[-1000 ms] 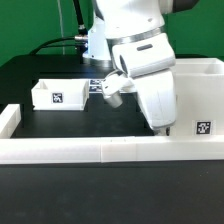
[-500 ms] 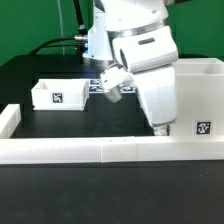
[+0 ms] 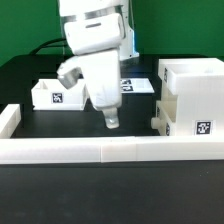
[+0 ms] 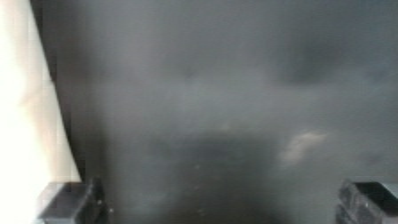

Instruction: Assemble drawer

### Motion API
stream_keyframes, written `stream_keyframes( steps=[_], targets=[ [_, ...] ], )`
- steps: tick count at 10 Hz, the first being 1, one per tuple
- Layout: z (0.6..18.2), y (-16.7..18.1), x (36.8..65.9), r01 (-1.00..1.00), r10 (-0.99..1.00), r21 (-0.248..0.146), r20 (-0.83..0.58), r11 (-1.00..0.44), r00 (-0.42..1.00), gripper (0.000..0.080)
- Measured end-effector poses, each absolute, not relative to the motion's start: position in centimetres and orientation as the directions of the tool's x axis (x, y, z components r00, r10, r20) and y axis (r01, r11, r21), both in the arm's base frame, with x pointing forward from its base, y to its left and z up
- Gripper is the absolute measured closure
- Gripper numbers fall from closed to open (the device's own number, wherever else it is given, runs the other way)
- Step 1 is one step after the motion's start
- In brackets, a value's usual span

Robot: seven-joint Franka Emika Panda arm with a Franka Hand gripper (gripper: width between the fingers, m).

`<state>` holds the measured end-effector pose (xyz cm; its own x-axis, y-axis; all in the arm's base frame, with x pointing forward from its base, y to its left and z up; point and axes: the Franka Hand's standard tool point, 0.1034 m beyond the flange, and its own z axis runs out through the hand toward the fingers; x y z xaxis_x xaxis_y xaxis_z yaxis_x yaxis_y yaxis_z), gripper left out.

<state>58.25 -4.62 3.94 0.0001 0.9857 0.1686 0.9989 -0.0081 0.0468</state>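
A large white drawer casing [image 3: 190, 95] with a marker tag stands at the exterior view's right. A small open white drawer tray [image 3: 55, 94] with a tag sits at the exterior view's left. My gripper [image 3: 110, 121] points down at the black table between them, near the front rail, touching neither part. In the blurred wrist view my gripper [image 4: 221, 202] is open and empty. Its two fingertips [image 4: 71, 203] stand far apart over bare dark table. A white edge [image 4: 16, 80] runs along one side of that view; I cannot tell which part it is.
A long white rail [image 3: 110, 150] borders the table's front and turns back at the exterior view's left [image 3: 8, 120]. The marker board [image 3: 138, 85] lies behind the arm. Cables hang at the back.
The arm has swung from beside the large casing toward the exterior view's left. The casing's front is now uncovered. The gripper now hangs over the table's middle.
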Motion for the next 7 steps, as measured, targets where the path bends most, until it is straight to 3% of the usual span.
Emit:
stream_keyframes(
  steps=[3,7],
  targets=[
    [5.0,-8.0,53.9,0.996,0.986,0.041,0.148,-0.078,0.071,0.0150],
    [5.2,-8.9,52.8,0.994,0.986,0.033,0.141,-0.099,0.094,0.0150]
  ],
)
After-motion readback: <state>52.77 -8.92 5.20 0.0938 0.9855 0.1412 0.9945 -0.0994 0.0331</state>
